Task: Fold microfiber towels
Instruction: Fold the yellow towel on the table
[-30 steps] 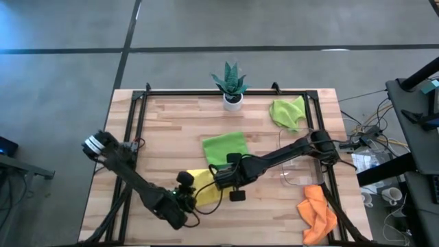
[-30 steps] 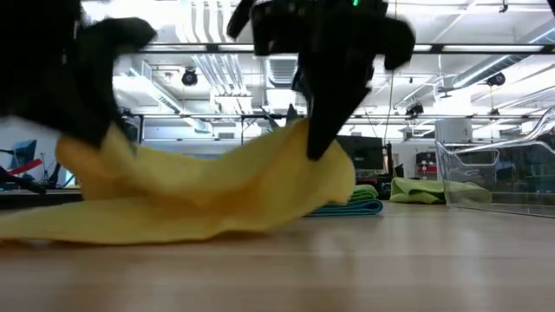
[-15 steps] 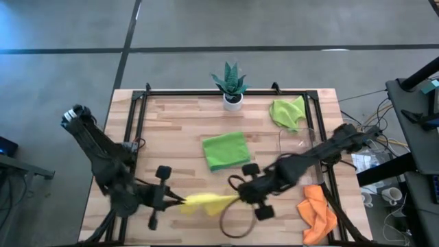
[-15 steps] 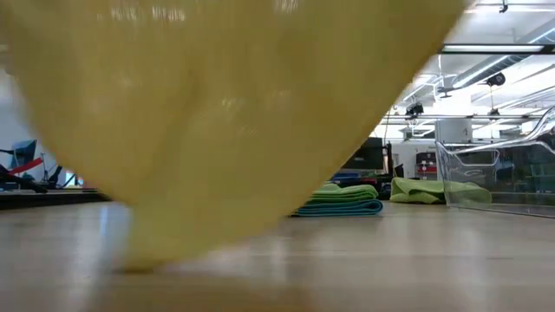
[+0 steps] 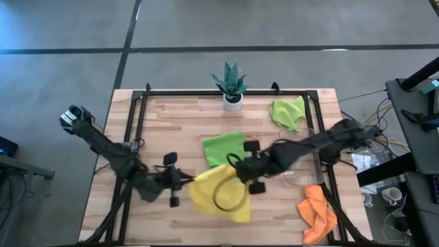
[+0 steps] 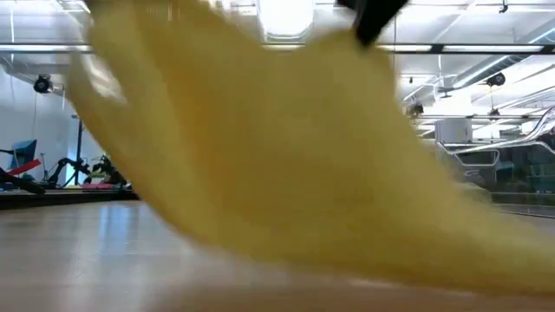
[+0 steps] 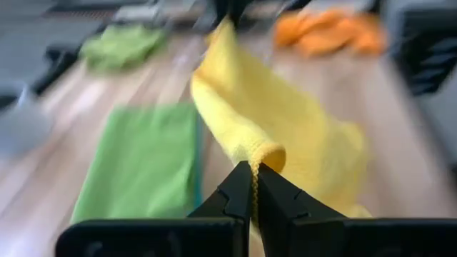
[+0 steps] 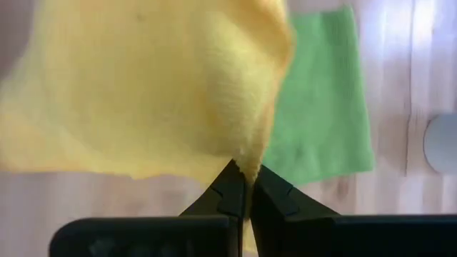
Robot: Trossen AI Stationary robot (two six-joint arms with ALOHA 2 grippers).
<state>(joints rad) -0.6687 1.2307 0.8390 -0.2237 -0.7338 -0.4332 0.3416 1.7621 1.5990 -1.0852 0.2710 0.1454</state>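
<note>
High view: yellow microfiber towel (image 5: 218, 197) is held between both arms, near the 6 o'clock edge of the tabletop (image 5: 171, 123). Left end effector (image 5: 184, 180) is clenched on the corner at the towel's 9 o'clock side; right end effector (image 5: 236, 173) is clenched on the corner toward 1 o'clock. Each wrist view shows the fingers pinched tight on a bunched corner. The rest of the towel sags toward 6 o'clock.

Likely reason for the two-corner hold: one edge pulled taut between the arms lets the cloth hang open, ready to be laid flat, before any fold. Low view shows yellow fabric across much of the picture, blurred, so whether the hanging edge touches the tabletop can't be told.

Other towels:
- Lime green towel (image 5: 225, 148), folded flat at tabletop centre, just at 12 o'clock of the yellow one. Reads as done and parked.
- Second lime green towel (image 5: 288, 112), crumpled at 2 o'clock, not yet folded.
- Orange towel (image 5: 317, 212), crumpled at 4 o'clock, not yet folded.
- Blue towel not made out in these views.

Potted plant (image 5: 232, 84) sits at 12 o'clock, well apart from the work.

Judgement: early-to-mid task, spread step on towel two. Risk: corner slip, or the sagging cloth bunching under itself when laid down.
</note>
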